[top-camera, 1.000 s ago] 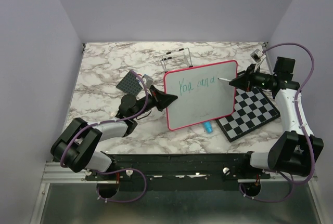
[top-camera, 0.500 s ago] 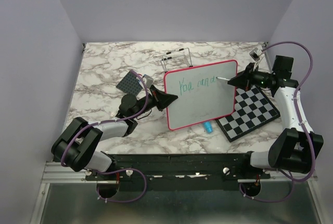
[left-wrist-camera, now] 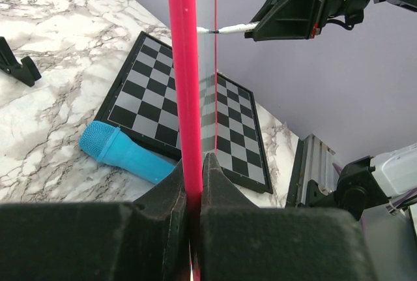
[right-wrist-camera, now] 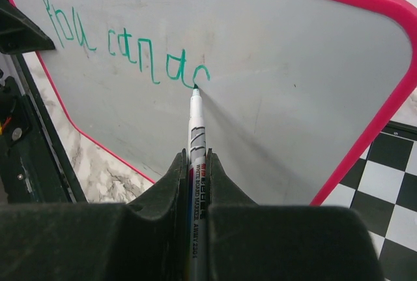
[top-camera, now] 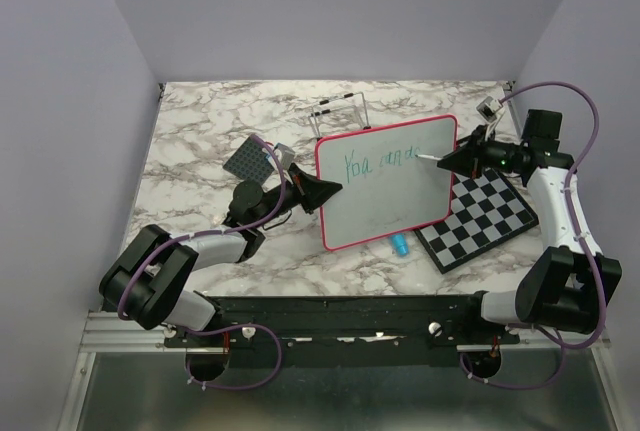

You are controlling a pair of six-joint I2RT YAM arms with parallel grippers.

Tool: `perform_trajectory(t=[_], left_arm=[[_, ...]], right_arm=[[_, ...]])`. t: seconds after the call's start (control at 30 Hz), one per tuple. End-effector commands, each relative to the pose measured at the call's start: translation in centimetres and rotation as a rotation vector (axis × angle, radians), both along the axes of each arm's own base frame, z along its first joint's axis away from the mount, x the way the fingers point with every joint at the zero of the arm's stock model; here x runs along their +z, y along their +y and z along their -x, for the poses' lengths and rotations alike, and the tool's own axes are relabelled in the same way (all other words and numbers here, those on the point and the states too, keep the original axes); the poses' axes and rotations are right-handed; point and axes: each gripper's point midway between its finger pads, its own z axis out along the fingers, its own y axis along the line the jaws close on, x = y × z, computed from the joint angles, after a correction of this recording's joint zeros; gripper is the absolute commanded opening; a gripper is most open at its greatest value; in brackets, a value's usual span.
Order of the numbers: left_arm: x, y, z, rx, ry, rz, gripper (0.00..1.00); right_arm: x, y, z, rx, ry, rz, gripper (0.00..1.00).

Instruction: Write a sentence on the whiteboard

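The whiteboard (top-camera: 390, 201), white with a pink-red frame, stands tilted up in the middle of the table. My left gripper (top-camera: 322, 191) is shut on its left frame edge (left-wrist-camera: 185, 98). My right gripper (top-camera: 462, 158) is shut on a white marker (right-wrist-camera: 197, 137) whose tip touches the board. The sentence (right-wrist-camera: 124, 46) is green handwriting on one line, with "You" on the left; the marker tip sits at the end of its last letter. It also shows in the top view (top-camera: 385, 161).
A black-and-white checkered board (top-camera: 485, 216) lies right of the whiteboard. A light-blue cap-like object (top-camera: 399, 245) lies at the board's lower edge. A wire stand (top-camera: 338, 116) is behind it, a dark grey square plate (top-camera: 248, 161) to the left.
The marker has added a letter at the right end of the green line. My right gripper shifted slightly down and left along the board. The left arm has not moved.
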Motion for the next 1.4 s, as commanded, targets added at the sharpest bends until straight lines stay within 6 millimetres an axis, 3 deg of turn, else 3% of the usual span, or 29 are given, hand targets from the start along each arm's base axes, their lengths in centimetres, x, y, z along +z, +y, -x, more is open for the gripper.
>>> perform_trajectory(t=[0.0,0.2,0.33,0.6,0.87,1.37], left_arm=[[-2.3,0.0,0.0,-0.006,-0.035,-0.108,0.00],[-2.4,0.0,0.0,-0.008,-0.035,-0.110,0.00],[-2.4,0.0,0.0,-0.009,-0.033,-0.110,0.00],[-2.5,-0.1,0.0,-0.012,-0.032,-0.111,0.00],[-2.5,-0.2,0.0,-0.017,-0.032,-0.111,0.00],[-2.8,-0.2,-0.1,-0.013,-0.026,-0.113,0.00]], right_arm=[[0.5,-1.2,-0.2,-0.043,-0.015,0.030,0.01],[1.4,-1.4,-0.4,-0.041,-0.032,0.014,0.01],[3.2,-1.0,-0.6,-0.022,-0.064,-0.014,0.01],[4.8,-1.8,-2.9,-0.082,-0.100,-0.018,0.01],[3.1,-2.0,-3.2,-0.083,-0.048,-0.023,0.01],[-0.8,-1.4,0.3,-0.036,0.021,0.021,0.01]])
